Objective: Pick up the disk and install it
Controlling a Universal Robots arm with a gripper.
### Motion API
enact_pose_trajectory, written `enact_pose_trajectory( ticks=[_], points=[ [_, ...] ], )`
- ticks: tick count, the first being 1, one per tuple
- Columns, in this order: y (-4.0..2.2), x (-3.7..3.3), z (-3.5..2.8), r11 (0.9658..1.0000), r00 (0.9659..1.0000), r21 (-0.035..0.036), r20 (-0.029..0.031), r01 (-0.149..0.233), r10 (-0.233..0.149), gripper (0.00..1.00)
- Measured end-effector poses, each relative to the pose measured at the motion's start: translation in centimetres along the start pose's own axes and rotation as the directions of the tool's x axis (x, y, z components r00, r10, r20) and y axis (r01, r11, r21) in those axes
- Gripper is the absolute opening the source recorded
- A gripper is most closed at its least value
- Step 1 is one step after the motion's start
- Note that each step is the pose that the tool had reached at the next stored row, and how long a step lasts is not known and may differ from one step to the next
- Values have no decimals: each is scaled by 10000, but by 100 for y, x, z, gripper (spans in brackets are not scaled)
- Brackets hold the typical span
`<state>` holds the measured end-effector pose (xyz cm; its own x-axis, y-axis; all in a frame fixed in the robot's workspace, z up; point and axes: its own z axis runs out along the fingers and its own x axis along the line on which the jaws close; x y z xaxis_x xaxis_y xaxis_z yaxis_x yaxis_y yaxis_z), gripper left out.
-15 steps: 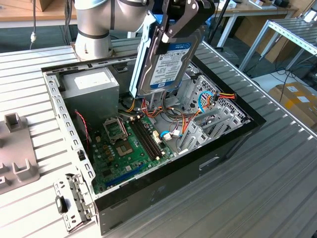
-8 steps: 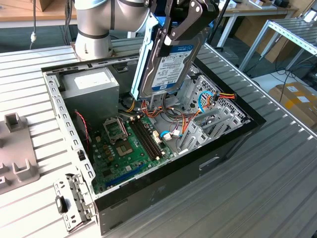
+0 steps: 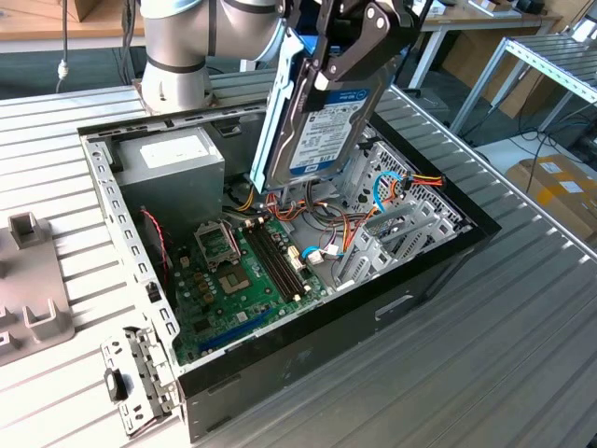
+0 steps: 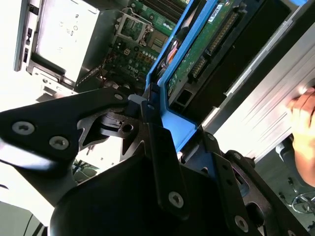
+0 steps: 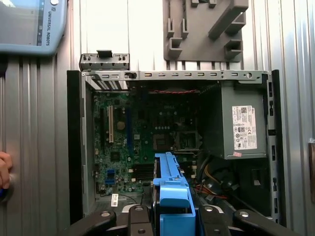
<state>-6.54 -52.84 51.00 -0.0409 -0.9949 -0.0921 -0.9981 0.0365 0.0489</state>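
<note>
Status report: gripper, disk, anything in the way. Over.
Gripper shut on the disk. Disk on edge, tilted, above the open computer case, not seated. Loose cables in the case beneath it.

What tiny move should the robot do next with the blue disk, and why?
Probably ease the disk toward the exterior view's right, over the metal drive cage. The gripper holds it tilted in the air above the middle of the open computer case, beside the cage rather than over it.

A workshop or lab: ribbed metal tabletop (image 3: pixel 504 364), opened computer case (image 3: pixel 326 359), far metal rack (image 3: pixel 550 51), cardboard boxes (image 3: pixel 560 187).
</note>
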Motion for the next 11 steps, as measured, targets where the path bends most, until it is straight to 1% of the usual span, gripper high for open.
enact_pose_trajectory(
  ticks=[11],
  points=[
    [-8,95,-9,10000,10000,0,0,0,0,37]
  ],
)
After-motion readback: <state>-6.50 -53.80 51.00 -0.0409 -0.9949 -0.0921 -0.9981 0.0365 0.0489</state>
